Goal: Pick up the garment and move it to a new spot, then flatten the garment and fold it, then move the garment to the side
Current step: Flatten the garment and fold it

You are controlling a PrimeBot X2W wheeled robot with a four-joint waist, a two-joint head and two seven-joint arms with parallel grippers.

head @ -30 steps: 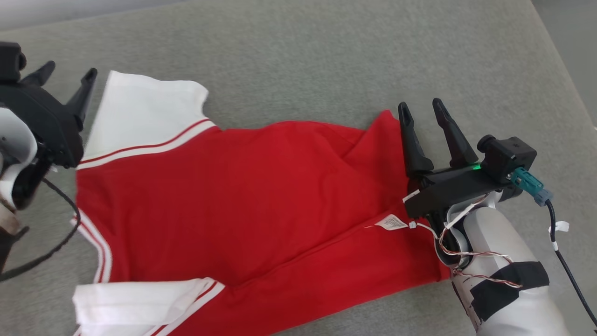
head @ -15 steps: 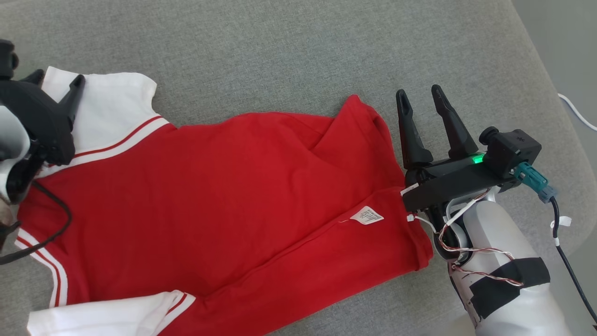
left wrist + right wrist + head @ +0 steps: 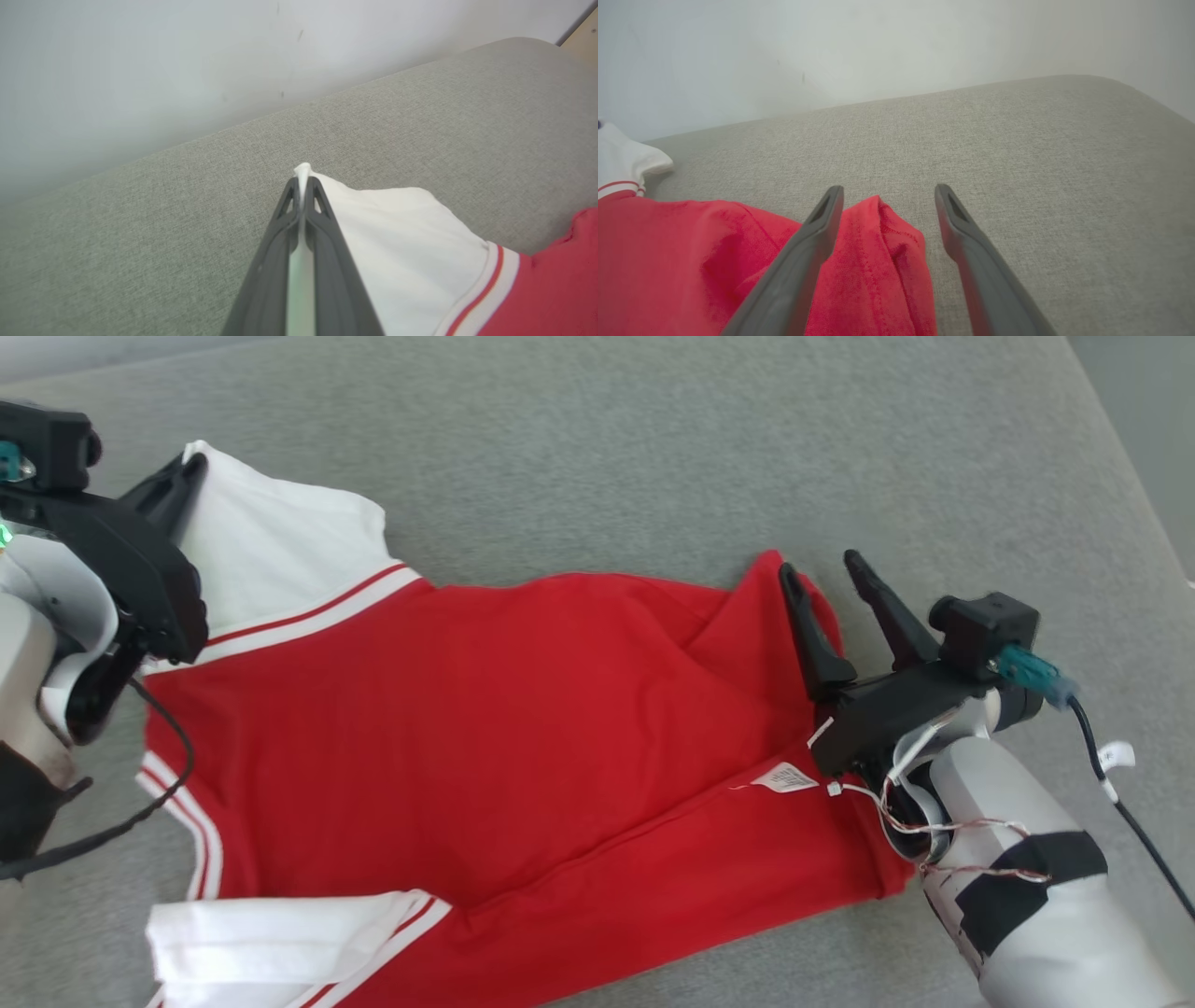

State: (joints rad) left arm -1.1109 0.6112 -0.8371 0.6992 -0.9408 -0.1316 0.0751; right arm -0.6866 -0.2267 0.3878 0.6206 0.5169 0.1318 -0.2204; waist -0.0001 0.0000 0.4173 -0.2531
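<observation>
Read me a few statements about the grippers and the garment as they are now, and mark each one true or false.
1. The left gripper is shut on the white sleeve. True.
2. The right gripper is shut too. False: its jaws stand open at a red corner of the garment.
3. The garment lies on a wooden table. False: it lies on a grey cushion.
4. A white label lies on the red cloth by the right gripper. True.
</observation>
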